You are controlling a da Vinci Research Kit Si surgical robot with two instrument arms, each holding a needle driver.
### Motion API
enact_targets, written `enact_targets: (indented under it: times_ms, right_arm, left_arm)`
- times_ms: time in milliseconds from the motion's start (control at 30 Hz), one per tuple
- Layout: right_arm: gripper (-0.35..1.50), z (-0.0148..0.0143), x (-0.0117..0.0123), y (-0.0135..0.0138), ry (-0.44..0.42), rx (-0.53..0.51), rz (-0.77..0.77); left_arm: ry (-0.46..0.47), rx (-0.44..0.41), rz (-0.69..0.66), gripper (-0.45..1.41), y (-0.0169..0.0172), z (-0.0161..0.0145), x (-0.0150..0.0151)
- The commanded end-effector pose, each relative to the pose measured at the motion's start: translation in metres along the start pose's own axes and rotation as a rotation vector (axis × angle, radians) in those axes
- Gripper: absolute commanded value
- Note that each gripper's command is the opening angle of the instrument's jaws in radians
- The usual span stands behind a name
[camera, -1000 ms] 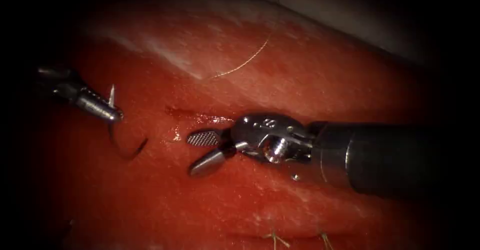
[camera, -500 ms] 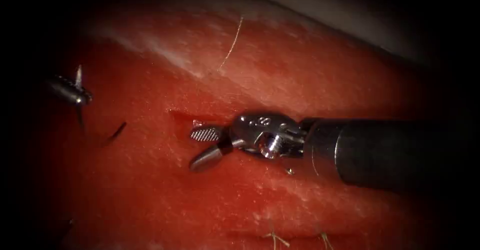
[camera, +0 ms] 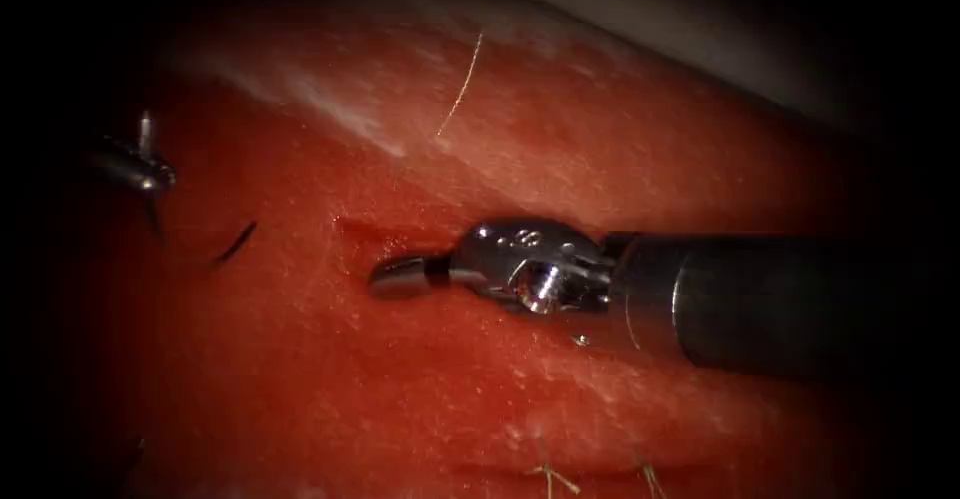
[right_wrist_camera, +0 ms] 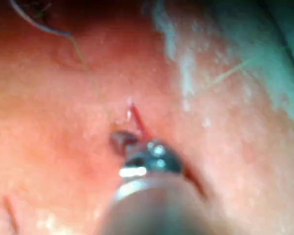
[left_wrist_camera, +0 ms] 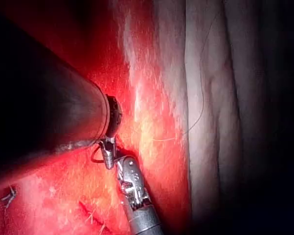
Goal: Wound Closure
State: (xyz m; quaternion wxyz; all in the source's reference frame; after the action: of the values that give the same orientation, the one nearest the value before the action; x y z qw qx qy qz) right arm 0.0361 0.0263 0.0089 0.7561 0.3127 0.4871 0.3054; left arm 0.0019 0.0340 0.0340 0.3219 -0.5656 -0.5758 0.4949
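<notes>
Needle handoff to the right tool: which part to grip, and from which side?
Probably the needle's free arc, near the dark end that curves toward the cut, approached from the right. The left tool grips it close to the other end, left of the cut, and it seems clear of the tissue. The right tool is shut and empty at the cut's left end.

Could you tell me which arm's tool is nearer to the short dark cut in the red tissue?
Right. The right tool lies at the short dark cut in the red tissue; the left tool, gripping the curved needle, sits far to its left.
</notes>
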Motion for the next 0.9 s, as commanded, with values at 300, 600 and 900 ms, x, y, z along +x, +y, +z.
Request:
enact_targets:
  times_ms: [300, 600, 900]
  right_arm:
    - [-0.35, -0.0036, 0.0025, -0.0040, -0.069, 0.148, -0.032]
    - [-0.35, -0.0021, 0.0040, -0.0054, -0.056, 0.138, -0.105]
    - [1.31, -0.0020, 0.0045, -0.0043, -0.014, 0.024, -0.162]
  left_arm:
    - [0.035, 0.014, 0.022, -0.35, -0.0016, -0.0009, 0.0001]
    - [0.047, 0.024, 0.156, -0.35, -0.0024, -0.0013, 0.0001]
    - [0.043, 0.024, 0.195, -0.35, -0.0020, -0.0020, 0.0000]
